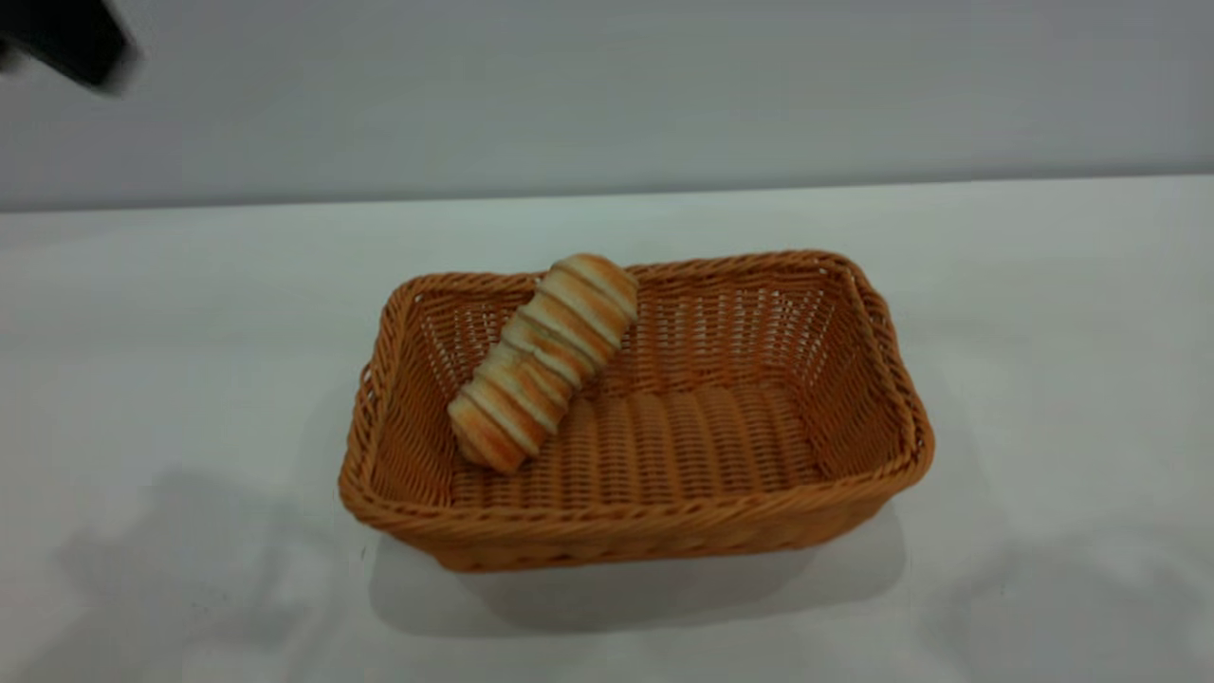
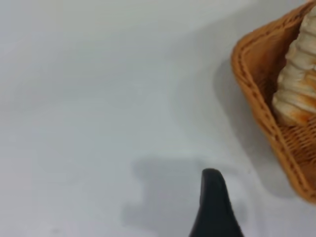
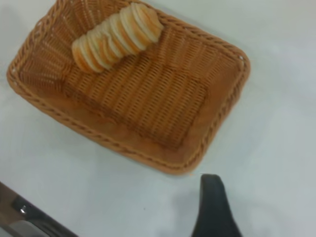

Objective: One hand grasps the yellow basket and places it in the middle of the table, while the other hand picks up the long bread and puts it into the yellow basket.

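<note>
Now I see white table smooth, plain. Woven wicker yellow basket mid-table, rectangular, flared sides, braided rim. Striped long bread inside basket's left part, tilted, far end propped on far wall. Left gripper blurred, far-left, raised; jaws: cannot tell. Right gripper hangs above the table beside the basket; jaws: cannot tell.

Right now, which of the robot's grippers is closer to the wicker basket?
Probably the right. The right gripper hangs just outside the yellow basket rim; the left gripper sits farther off to its side, over bare table.
</note>
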Controlling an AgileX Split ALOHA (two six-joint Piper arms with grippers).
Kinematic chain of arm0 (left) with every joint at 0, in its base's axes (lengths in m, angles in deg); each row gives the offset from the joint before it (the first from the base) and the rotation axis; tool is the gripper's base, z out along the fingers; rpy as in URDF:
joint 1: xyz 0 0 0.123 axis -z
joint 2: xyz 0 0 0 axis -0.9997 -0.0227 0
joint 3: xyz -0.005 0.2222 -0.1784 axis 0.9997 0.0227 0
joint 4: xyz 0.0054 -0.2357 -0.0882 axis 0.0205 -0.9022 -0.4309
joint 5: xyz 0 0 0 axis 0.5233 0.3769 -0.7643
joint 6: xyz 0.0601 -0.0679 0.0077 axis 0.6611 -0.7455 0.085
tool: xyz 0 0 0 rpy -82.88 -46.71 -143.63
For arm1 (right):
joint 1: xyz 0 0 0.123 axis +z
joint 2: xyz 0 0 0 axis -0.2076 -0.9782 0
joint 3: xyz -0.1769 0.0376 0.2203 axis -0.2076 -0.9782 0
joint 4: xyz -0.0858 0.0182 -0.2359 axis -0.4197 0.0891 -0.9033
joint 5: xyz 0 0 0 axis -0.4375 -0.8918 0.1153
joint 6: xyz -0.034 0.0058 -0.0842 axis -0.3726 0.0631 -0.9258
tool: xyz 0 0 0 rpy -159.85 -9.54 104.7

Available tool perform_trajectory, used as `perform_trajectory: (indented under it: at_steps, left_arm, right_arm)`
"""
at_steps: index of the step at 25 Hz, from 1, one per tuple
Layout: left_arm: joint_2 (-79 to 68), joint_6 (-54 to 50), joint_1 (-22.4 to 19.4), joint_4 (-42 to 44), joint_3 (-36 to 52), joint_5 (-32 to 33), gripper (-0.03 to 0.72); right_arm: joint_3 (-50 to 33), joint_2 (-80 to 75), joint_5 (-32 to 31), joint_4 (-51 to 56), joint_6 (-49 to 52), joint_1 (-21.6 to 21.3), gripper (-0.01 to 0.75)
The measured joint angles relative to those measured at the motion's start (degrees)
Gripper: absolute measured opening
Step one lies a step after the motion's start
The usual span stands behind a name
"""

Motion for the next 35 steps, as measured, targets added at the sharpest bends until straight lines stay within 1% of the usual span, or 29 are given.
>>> perform_trajectory:
  at_steps: [4,8,13,16,21,28,35]
  left_arm:
    - [10.76,0.0,0.0,1.34,0.07,6.61,0.557]
    - [20.23,0.0,0.0,1.59,0.07,15.45,0.557]
    - [30.43,0.4,0.0,1.65,0.07,27.08,0.557]
    - [36.74,1.08,0.0,1.65,0.09,32.1,0.557]
    - [46.45,1.35,0.0,1.58,1.04,32.23,0.557]
    - [60.1,1.4,0.0,-0.62,9.15,32.23,0.557]
    - [71.81,0.99,0.0,-0.69,18.19,32.23,0.557]
  right_arm:
    - [0.0,5.72,-3.63,-0.55,0.37,0.0,0.561]
    - [-0.88,12.38,-6.56,-0.6,0.42,0.0,0.56]
    - [-5.95,21.52,-8.23,-0.6,0.42,0.0,0.56]
    - [-9.9,27.46,-8.53,-0.6,0.56,0.0,0.56]
    - [-15.78,35.39,-10.73,-0.55,1.67,0.0,0.559]
    - [-20.16,44.1,-17.11,-1.76,4.06,0.0,0.559]
    - [-25.45,50.98,-17.08,-8.01,8.97,0.0,0.559]
